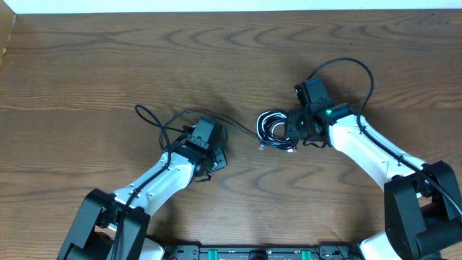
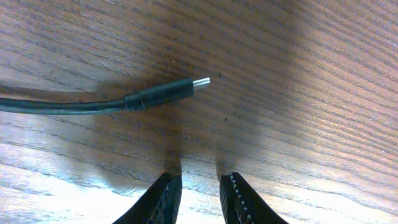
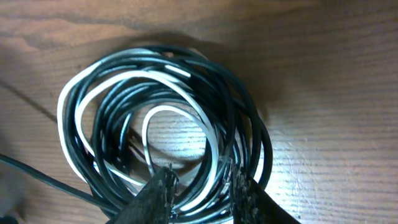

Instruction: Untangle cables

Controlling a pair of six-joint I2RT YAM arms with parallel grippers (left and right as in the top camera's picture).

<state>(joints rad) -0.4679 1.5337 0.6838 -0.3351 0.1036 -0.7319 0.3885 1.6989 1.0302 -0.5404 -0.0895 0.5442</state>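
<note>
On the wooden table [image 1: 86,72], right of centre, the cables [image 1: 271,128] lie as one coil: several black loops with one white cable [image 3: 68,112] wound among them. At the coil's edge sits the right gripper [image 3: 200,186], jaws apart, with white and black strands passing between its tips; whether they are clamped cannot be determined. Left of centre, the left gripper [image 2: 198,193] hangs low over the wood, jaws slightly apart, holding nothing. A black plug end [image 2: 168,92] lies just ahead of it, not touching.
</note>
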